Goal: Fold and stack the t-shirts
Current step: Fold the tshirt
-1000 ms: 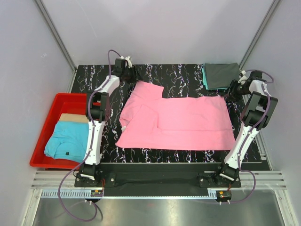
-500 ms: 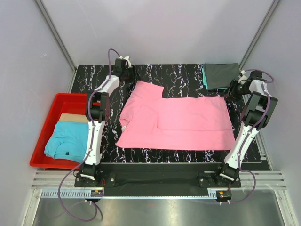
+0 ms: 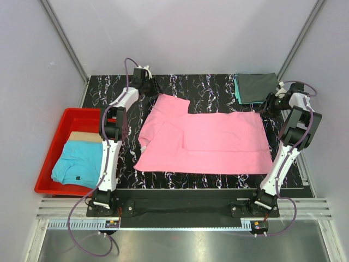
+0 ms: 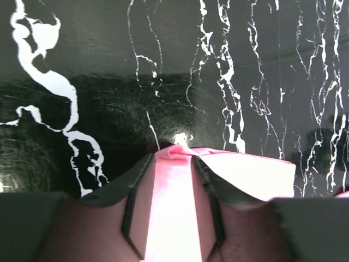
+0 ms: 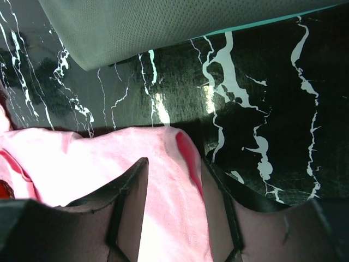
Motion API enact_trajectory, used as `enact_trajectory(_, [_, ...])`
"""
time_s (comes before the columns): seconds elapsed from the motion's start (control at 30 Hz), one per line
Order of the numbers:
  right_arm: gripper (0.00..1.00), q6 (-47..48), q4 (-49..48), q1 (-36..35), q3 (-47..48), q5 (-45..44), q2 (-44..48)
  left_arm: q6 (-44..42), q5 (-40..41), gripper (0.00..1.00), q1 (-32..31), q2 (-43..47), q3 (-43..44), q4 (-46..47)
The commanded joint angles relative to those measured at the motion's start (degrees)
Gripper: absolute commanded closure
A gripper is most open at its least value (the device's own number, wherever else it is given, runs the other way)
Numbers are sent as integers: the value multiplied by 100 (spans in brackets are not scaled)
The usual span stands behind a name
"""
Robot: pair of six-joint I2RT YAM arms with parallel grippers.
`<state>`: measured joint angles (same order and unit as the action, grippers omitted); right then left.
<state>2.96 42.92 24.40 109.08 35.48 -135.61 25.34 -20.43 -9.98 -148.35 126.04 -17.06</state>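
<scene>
Pink shirt (image 3: 204, 141) spread mid-worktop (image 3: 212, 87), left end effector (image 4: 173, 164) closing around its far-left corner, right end effector (image 5: 173, 180) open around far-right corner, grey shirt (image 3: 256, 87) folded far right, blue shirt (image 3: 79, 162) in bin (image 3: 52, 144)

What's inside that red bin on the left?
The red bin holds a light blue shirt lying on top, with a tan cloth poking out behind it. How far the tan piece runs beneath, and whether anything else lies under them, is covered.
</scene>
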Motion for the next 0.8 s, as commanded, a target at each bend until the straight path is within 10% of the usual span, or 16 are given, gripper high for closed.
enact_trajectory(0.0, [50,187,85,-6,131,64,-124,172,-277,67,-22,-71,246,264])
enact_trajectory(0.27, [49,257,85,12,474,494,-299,340,-735,100,-39,-10,26,827])
enact_trajectory(0.5, [52,267,129,12,711,354,-484,296,-673,100,-22,70,44,853])
enact_trajectory(0.67, [93,231,182,12,870,240,-510,190,-586,100,-22,201,9,827])
enact_trajectory(0.77, [100,152,33,12,765,222,-379,33,-384,100,-22,351,-44,740])
